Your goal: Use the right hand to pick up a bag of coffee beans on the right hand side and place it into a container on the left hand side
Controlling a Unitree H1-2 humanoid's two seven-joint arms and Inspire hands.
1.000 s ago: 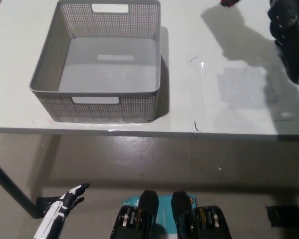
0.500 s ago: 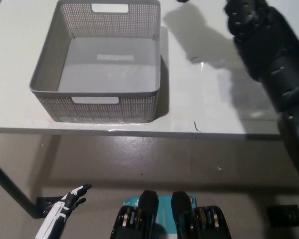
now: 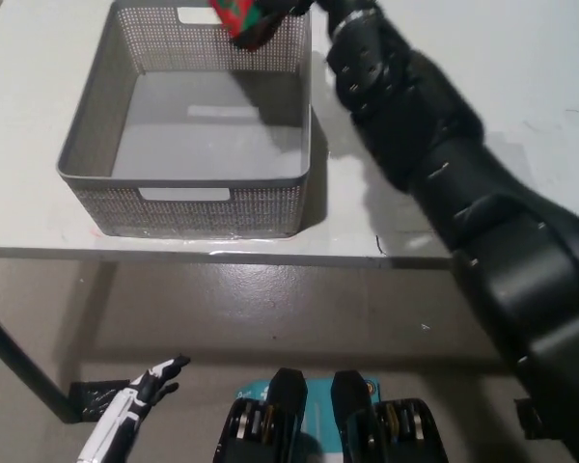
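Since the earlier frame your black right arm [image 3: 463, 203] has swung across from the right edge of the view, and it now stretches diagonally from the bottom right up to the top middle. A red and green bag of coffee beans [image 3: 239, 19], which was almost out of sight before, now shows at the top of the view. It sits above the far right corner of the grey mesh container [image 3: 96, 135], over the far rim, and is cut off by the top edge of the picture. Your right hand [image 3: 304, 8] is at the bag, mostly beyond the top edge; its fingers are clamped on the bag's right side, though only a small part of them shows. The container is in the same place on the left part of the white tabletop [image 3: 386, 58], close to the near edge, and its floor is bare and grey. It has cut-out handles in its near and far walls. Your white left hand [image 3: 145, 386] rests low at the bottom left, below the tabletop and over the floor, with its fingers apart and holding nothing.
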